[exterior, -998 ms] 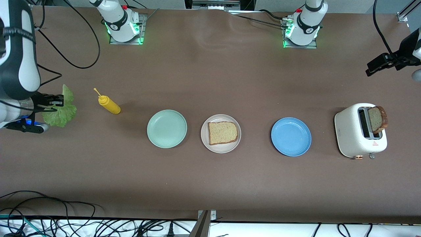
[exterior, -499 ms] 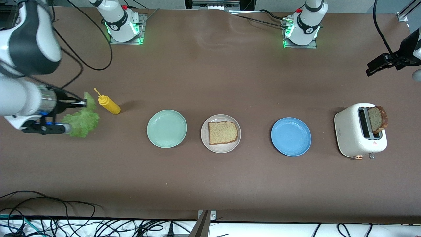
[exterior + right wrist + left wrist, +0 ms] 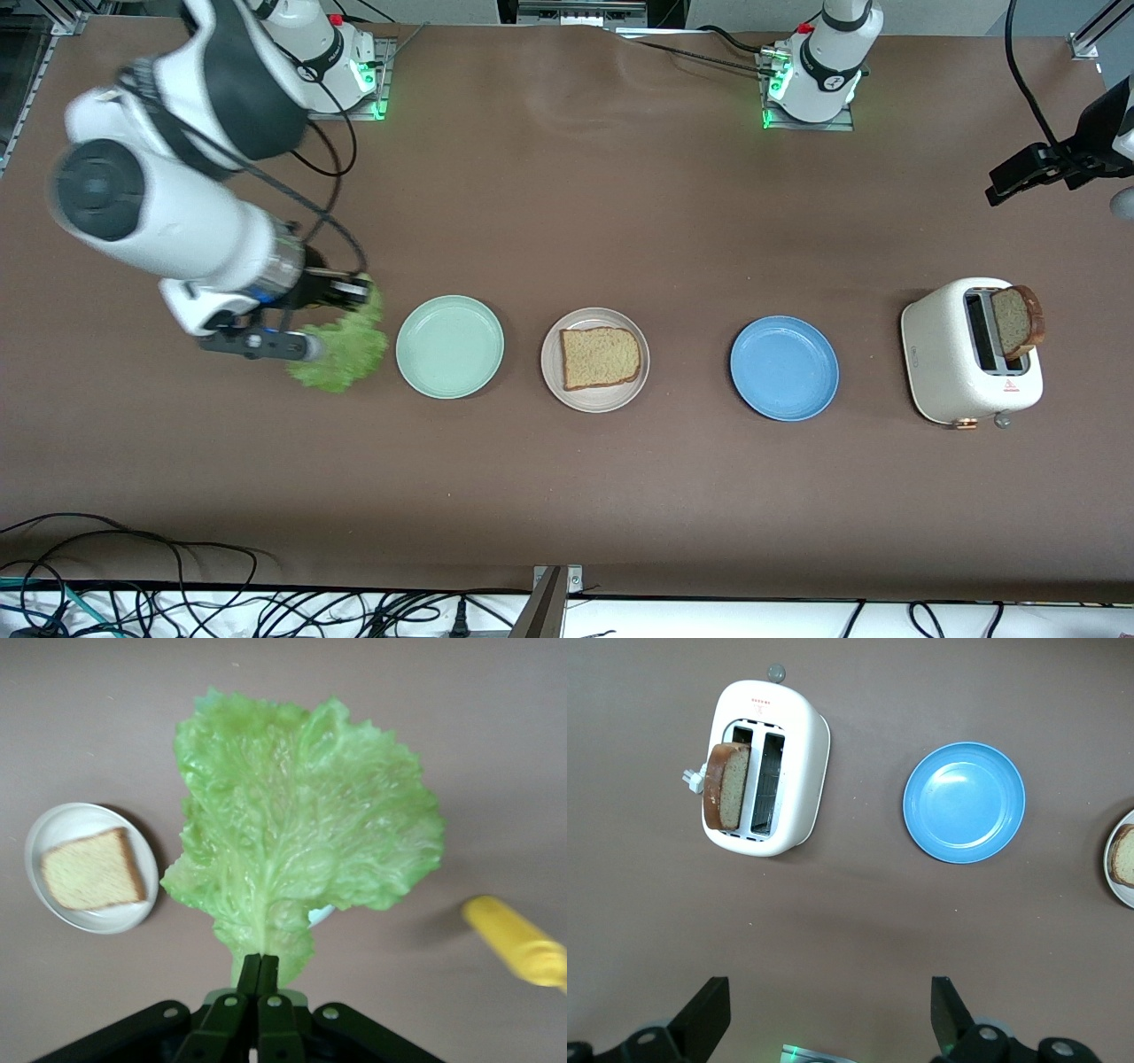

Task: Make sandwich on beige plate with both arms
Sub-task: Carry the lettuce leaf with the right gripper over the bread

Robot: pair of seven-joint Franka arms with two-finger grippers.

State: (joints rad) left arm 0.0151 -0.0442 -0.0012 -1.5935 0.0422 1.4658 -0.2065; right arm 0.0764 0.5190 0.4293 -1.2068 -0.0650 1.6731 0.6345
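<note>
My right gripper (image 3: 359, 291) (image 3: 262, 970) is shut on the stem of a ruffled green lettuce leaf (image 3: 341, 354) (image 3: 301, 824). It holds the leaf in the air over the table, just beside the mint-green plate (image 3: 449, 346). One brown bread slice (image 3: 600, 357) (image 3: 93, 870) lies flat on the beige plate (image 3: 594, 403) (image 3: 53, 828) in the middle of the row. A second slice (image 3: 1017, 321) (image 3: 728, 784) stands up out of the white toaster (image 3: 961, 363) (image 3: 788, 744). My left gripper (image 3: 828, 1019) waits open and empty, high over the table by the toaster.
A blue plate (image 3: 784, 368) (image 3: 964, 802) lies between the beige plate and the toaster. A yellow squeeze bottle (image 3: 518, 948) lies on the table toward the right arm's end, hidden by the right arm in the front view. Cables run along the table's front edge.
The right arm has carried the lettuce from the right arm's end of the table, past the yellow bottle, to beside the mint-green plate. The left arm has not moved.
</note>
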